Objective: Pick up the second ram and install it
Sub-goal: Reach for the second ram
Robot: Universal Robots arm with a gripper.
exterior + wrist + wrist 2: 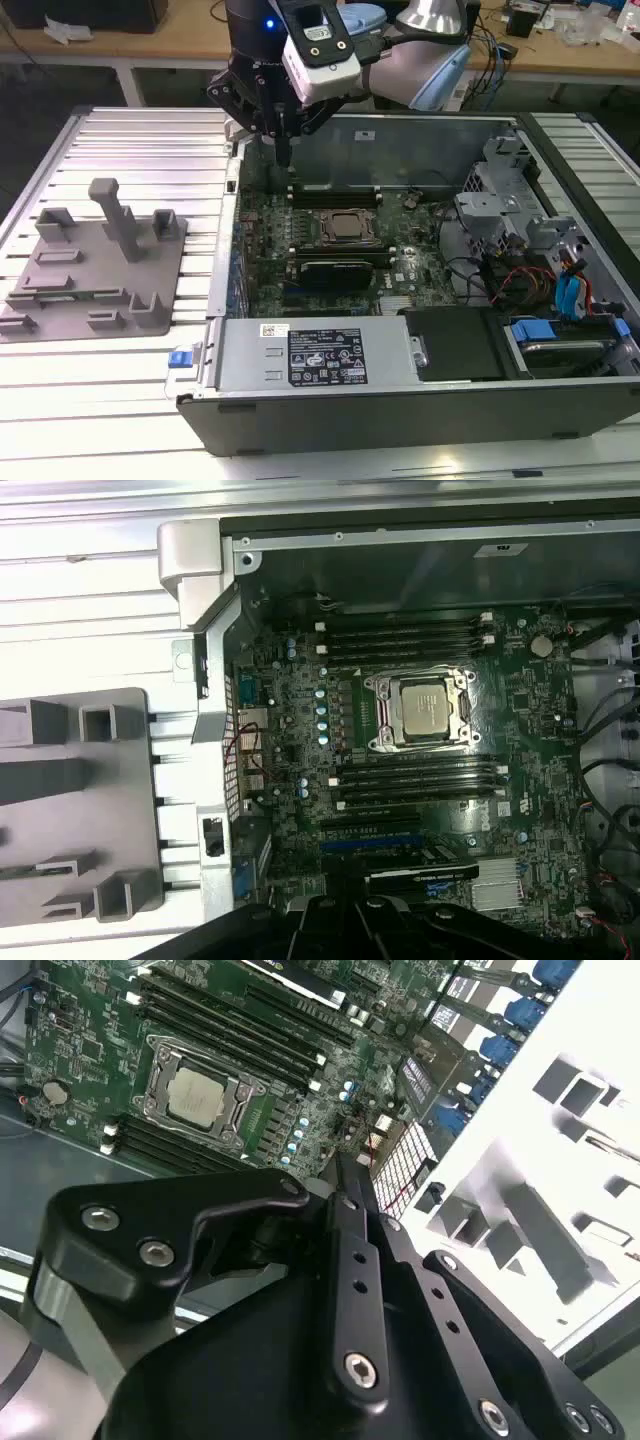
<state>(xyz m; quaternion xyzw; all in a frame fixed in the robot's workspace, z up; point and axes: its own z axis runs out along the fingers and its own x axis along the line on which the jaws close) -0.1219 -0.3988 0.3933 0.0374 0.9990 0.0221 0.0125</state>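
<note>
1. Fingers of the gripper look drawn together to one narrow tip in both the exterior view and the second wrist view.
2. We see the gripper hanging inside the open computer case, over the far corner of the green board towards the exterior view's left.
3. Its tip is near the end of the dark memory slots that run along the far side of the processor.
4. In the first wrist view, long dark slots lie on both sides of the processor: one bank and another.
5. We cannot tell where the ram stick is, nor whether a stick sits in any of these slots.
6. A grey plate with posts lies on the slatted table, just beside the case on the exterior view's left.
7. A black card stands on the board on the near side of the processor.
</note>
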